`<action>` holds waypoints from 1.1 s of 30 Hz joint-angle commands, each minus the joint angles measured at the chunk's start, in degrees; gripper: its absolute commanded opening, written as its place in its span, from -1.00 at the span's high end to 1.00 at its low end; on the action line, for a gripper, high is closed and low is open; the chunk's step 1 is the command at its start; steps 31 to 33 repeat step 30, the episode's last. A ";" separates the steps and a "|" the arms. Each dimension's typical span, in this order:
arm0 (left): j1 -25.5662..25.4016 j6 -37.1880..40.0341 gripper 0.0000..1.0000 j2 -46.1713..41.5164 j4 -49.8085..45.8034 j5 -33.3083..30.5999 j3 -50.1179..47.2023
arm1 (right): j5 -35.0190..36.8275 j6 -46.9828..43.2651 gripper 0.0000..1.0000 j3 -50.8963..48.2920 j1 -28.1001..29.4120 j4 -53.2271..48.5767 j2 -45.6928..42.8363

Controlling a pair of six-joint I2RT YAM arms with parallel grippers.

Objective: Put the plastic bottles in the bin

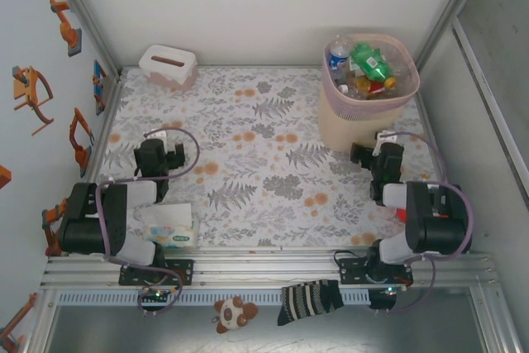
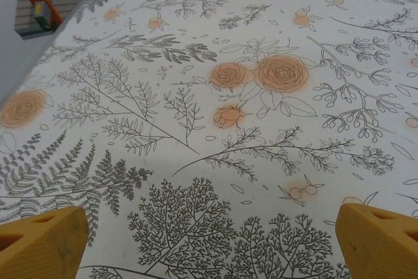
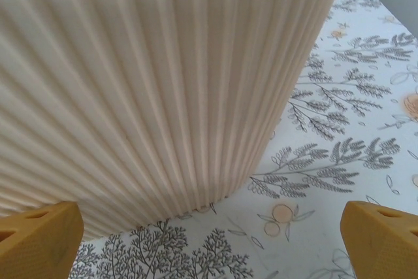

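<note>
Top external view: the beige bin (image 1: 357,126), lined in translucent pink, stands at the far right of the floral counter (image 1: 264,163). The plastic bottles (image 1: 368,64), green and clear, are heaped inside it up to the rim.
Left arm: the left tool (image 1: 163,148) sits low over the near left part of the counter. In the left wrist view its yellow fingers (image 2: 39,243) are spread wide, one at each bottom corner, over bare printed cloth.
Right arm: the right tool (image 1: 374,153) sits just in front of the bin, near its base. In the right wrist view the bin's ribbed wall (image 3: 163,83) rises close ahead, and the yellow fingers (image 3: 382,236) stand wide apart and clear of it.
Far left corner: a low white tissue box (image 1: 168,66) with a slot on top.
Near left: a soft tissue pack (image 1: 169,227) with green print lies beside the left arm's base.
Front ledge: a striped sock (image 1: 310,299) and a small plush toy (image 1: 234,313) lie below the mounting rail.
</note>
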 commanded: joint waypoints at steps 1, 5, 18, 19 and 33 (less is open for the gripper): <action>3.36 -1.51 -0.93 1.72 12.41 9.56 -1.74 | -1.36 -2.42 -0.99 -1.06 0.91 11.28 2.55; 3.98 0.12 -0.93 3.15 10.59 15.53 -0.03 | -1.09 -2.47 -0.99 0.32 0.92 8.00 2.36; 4.60 -0.24 -0.93 2.79 9.49 16.56 0.19 | 0.67 -1.69 -0.99 2.62 0.92 4.05 2.44; 4.60 -0.25 -0.93 2.77 9.51 16.40 0.07 | 0.69 -1.72 -0.99 2.62 0.89 4.05 2.50; 4.69 -0.45 -0.93 2.77 9.18 16.46 0.22 | 0.52 -1.65 -0.99 2.80 0.83 3.87 2.61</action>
